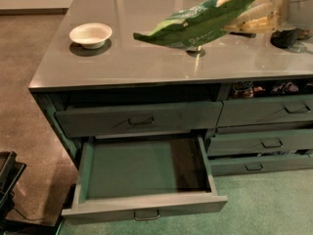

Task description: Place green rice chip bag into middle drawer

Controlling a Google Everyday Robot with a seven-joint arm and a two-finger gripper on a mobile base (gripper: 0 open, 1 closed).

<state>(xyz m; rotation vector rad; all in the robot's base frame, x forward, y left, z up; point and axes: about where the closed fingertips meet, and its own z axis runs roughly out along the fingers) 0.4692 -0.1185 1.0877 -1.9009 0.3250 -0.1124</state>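
The green rice chip bag (195, 23) hangs in the air above the counter top, held by its right end and pointing left. My gripper (247, 9), with pale fingers, comes in from the upper right and is shut on the bag's right end. The middle drawer (144, 173) is pulled open below, its green inside bare, its small handle (146, 214) at the front. The bag is above and behind the open drawer, over the counter.
A white bowl (91, 34) stands on the grey counter (146, 62) at the left. A can base (195, 49) shows under the bag. A dark object (286, 37) sits at the right. The upper wide drawer (139, 119) is closed. Narrower right drawers (266, 143) are closed. A dark object (10, 180) stands on the floor at left.
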